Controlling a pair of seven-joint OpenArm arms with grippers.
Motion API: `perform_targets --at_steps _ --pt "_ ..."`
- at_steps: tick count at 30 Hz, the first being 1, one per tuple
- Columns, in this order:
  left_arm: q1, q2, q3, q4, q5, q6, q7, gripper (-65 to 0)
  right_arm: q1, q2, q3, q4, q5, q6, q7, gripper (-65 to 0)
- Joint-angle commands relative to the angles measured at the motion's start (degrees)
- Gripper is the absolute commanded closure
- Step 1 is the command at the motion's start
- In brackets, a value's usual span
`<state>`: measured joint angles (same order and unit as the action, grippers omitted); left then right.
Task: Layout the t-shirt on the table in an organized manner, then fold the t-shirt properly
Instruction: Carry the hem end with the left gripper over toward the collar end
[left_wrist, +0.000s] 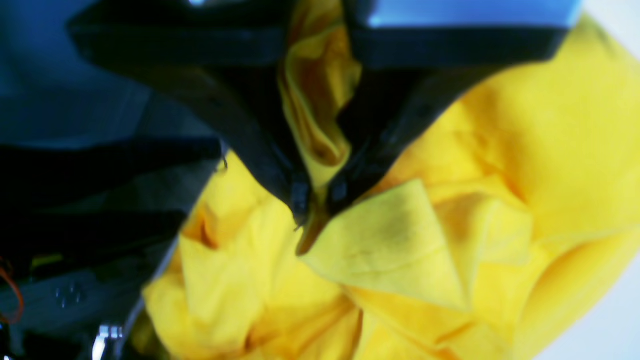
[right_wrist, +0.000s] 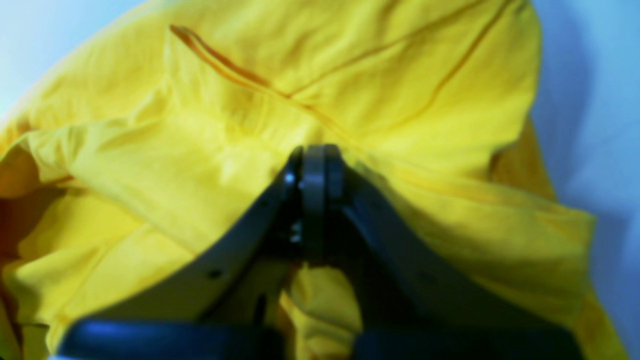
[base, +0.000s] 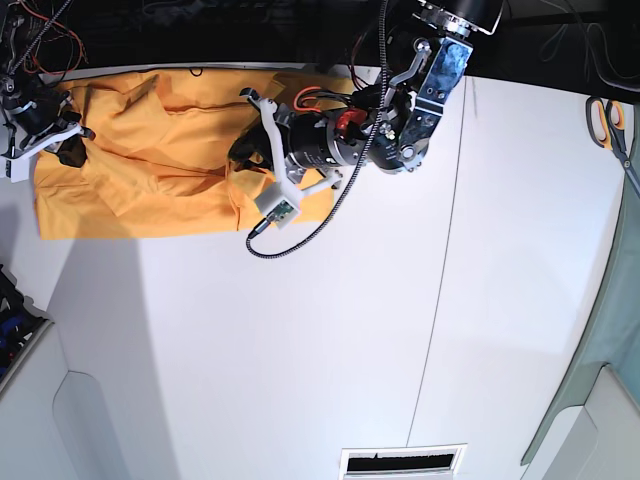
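**A:** ok so going left to right in the base view: the right gripper (base: 72, 140) is way over at the left edge, sitting on the end of the t-shirt (base: 150, 160). On its wrist cam the fingers (right_wrist: 312, 200) are pinched tight together with a fold of yellow cloth bunched between them, so yeah, it's got hold of the shirt.

**B:** and where's the shirt overall?

**A:** lying along the far edge of the white worktop (base: 300, 350), upper left part, spread out in a rough wide strip with wrinkles. Near side is fairly straight, the far side is rumpled.

**B:** other arm?

**A:** the left gripper (base: 245, 155) is at the right end of the shirt, arm reaching in from the top middle with a black cable looping down onto the worktop. Its wrist cam is blurry, but the fingers (left_wrist: 300, 197) are nearly closed at the tips with a ridge of cloth running up between them. So clamped on the shirt too, fabric crumpled all around it.

**B:** anything else around?

**A:** scissors (base: 612, 125) with orange handles at the far right edge, well apart from the shirt. Thin dark seam (base: 445, 280) runs down the worktop right of centre.
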<state>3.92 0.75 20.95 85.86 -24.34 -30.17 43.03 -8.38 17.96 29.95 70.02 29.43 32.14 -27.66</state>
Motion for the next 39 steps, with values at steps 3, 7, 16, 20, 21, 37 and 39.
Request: perform_targets --at_steps 3,7,16,20,21,37,39 --pt "-2.1 2.3 0.0 -3.2 0.7 1.0 -4.3 0.0 0.4 1.0 0.2 0.6 0.1 0.2 0.5 0.0" --pt "-4.5 3.7 0.1 -6.5 0.3 1.6 -4.3 -13.8 0.4 1.0 0.2 0.6 0.3 0.2 0.5 0.0" --pt "-5.7 7.3 0.1 -6.6 -5.7 0.3 -2.3 -35.7 0.4 2.3 2.3 3.5 6.3 0.2 -3.2 -24.0" --pt "-5.7 7.6 1.0 -6.6 -11.0 -0.9 -2.1 -35.7 0.4 2.4 6.5 8.3 8.3 0.2 -5.8 -24.0" --pt "-5.7 7.8 1.3 -6.6 -11.3 -1.0 -2.1 -35.7 0.4 2.5 7.3 9.1 8.3 0.2 -5.9 -24.0" --pt "-6.0 6.7 -1.4 -6.5 -8.4 -2.8 0.1 -35.6 5.1 9.6 6.4 -6.4 5.8 -0.2 -1.9 -42.6" --pt "-6.0 6.7 -2.5 -6.5 -8.4 -3.1 0.1 -35.6 5.5 9.5 4.1 -9.0 7.7 0.7 -1.9 -42.6"
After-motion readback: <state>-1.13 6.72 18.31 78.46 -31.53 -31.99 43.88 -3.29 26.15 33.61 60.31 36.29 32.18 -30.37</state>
